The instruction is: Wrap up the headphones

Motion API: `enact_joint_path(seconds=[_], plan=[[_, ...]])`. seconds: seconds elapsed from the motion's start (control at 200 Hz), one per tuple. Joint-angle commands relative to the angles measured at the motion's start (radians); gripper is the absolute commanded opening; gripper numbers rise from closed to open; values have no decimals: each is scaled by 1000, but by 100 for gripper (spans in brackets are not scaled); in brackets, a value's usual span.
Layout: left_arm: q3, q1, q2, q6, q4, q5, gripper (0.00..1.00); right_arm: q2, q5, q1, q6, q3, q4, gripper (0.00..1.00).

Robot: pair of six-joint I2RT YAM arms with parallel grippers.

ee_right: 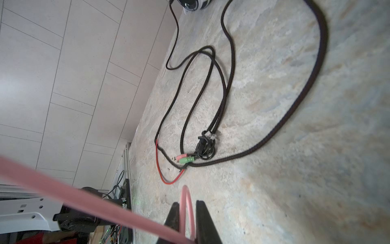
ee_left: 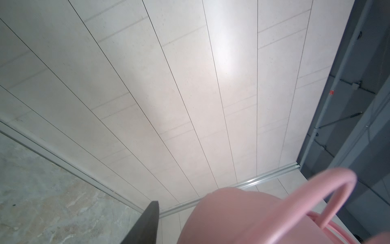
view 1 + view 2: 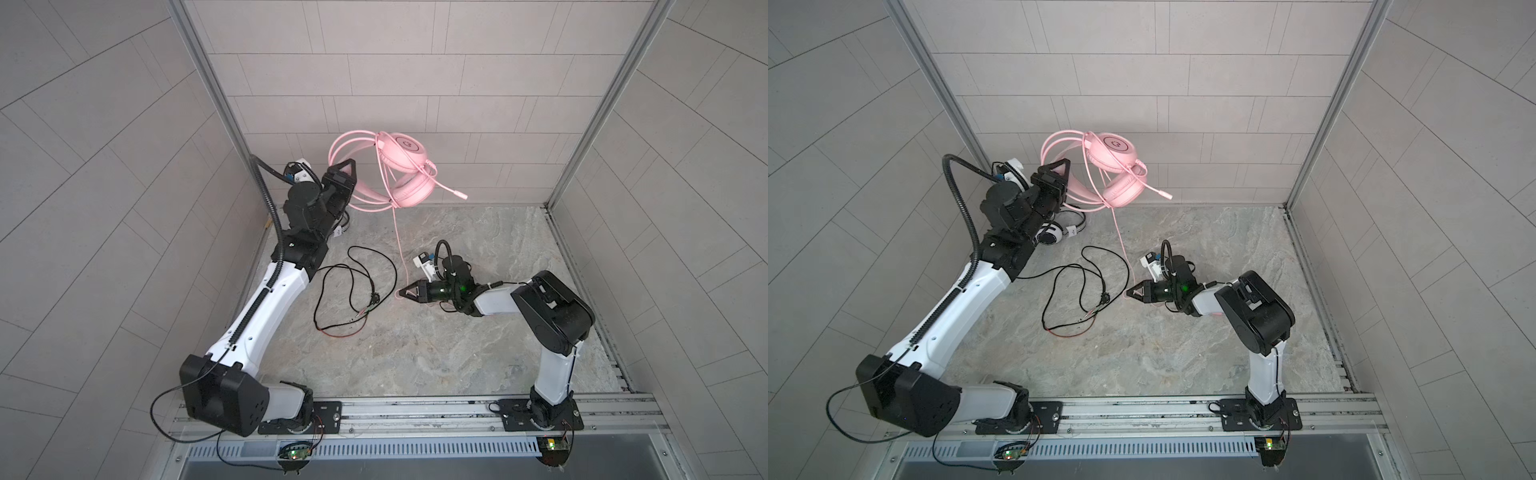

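While our left hand (image 3: 343, 167) grips the pink headset (image 3: 409, 156) aloft, apparently few turns on, right hand (image 3: 401, 293) pinches the pink cable (image 3: 398, 241); we log white-and-black headset (image 3: 1052, 237), black cable (image 1: 324, 38) sprawled on table (image 3: 457, 332), unwrapped

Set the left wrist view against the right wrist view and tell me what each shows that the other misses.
Only the left wrist view: the pink headset, close and blurred, with its headband arching past. Only the right wrist view: the black cable looped on the table, its pink and green plugs, and the pink cable pinched in the right gripper. Both: the stone tabletop and the panelled wall.
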Motion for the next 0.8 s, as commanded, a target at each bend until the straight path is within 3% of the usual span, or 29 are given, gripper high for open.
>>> enact_joint_path(seconds=[0.0, 0.215, 0.44, 0.63, 0.791], plan=[[64, 19, 37, -1, 41, -119, 0, -99, 42, 35, -93, -7, -157, 13], [146, 65, 123, 44, 15, -192, 0, -261, 153, 109, -272, -36, -489, 5], [201, 103, 197, 108, 11, -265, 0, -433, 260, 155, -362, -40, -704, 0], [147, 102, 225, 195, 43, -374, 0, -562, 376, 243, -463, 84, -983, 0], [39, 101, 236, 261, 95, -518, 0, -728, 475, 252, -493, 151, -1075, 0]])
